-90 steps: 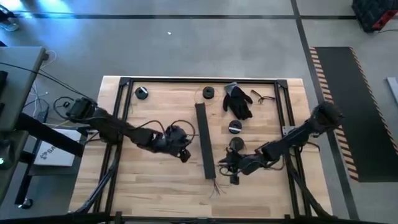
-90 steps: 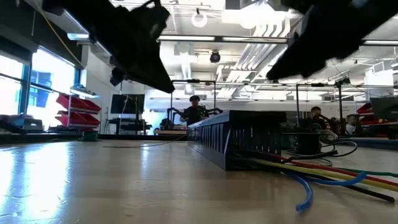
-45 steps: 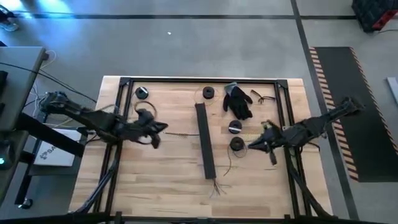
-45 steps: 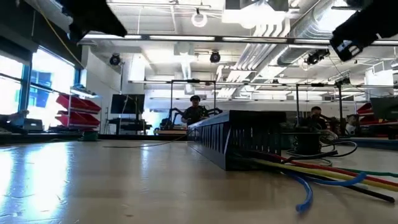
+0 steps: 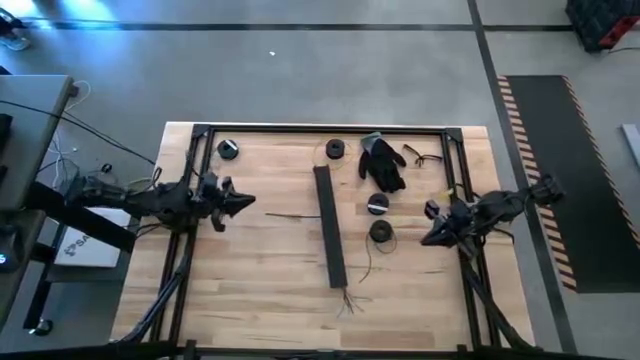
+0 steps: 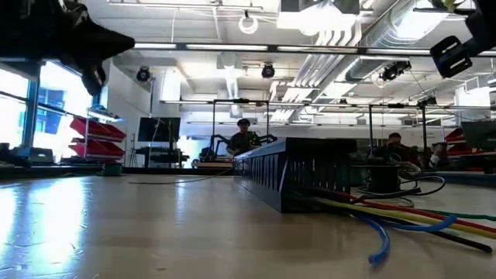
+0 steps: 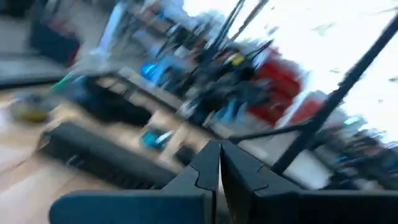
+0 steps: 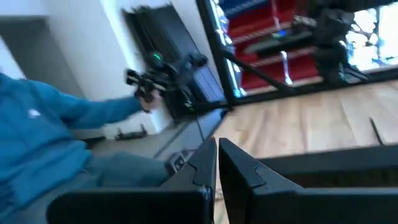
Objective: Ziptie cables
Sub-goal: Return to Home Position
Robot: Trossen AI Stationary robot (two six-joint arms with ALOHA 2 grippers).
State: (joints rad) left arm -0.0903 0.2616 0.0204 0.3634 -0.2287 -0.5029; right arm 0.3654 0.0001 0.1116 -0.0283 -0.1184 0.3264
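— Cables first: where do they lie?

— Inside the black duct (image 5: 330, 225), which lies along the middle of the table (image 5: 260, 300). Only the ends of the cables (image 5: 348, 298) show, fanning out of the near end of the duct onto the wood. From table height they are yellow, red, blue and green strands (image 6: 403, 221) spilling from the slotted end (image 6: 287, 174).

— Why the middle?

— I'd judge it is the delivery spot: clear of the glove (image 5: 383, 163) and the small spools (image 5: 378, 204) farther back, and within reach of both arms.

— And the arms?

— Both are well apart from the duct. The left gripper (image 5: 240, 202) hangs over the left edge of the table, the right gripper (image 5: 430, 236) over the right edge beside the frame post. Neither touches anything.

— Fingers?

— Pressed together and empty on both sides: the left wrist view shows its two tips (image 7: 219, 148) meeting with nothing between them, and the right wrist view (image 8: 216, 144) shows the same. A person in a blue sleeve (image 8: 50, 143) sits beyond the table there.

— So what is left?

— Very little, I think. With the duct closed and centred, the arms only need to fold to rest. Whether a tie actually binds the strands, I cannot tell.
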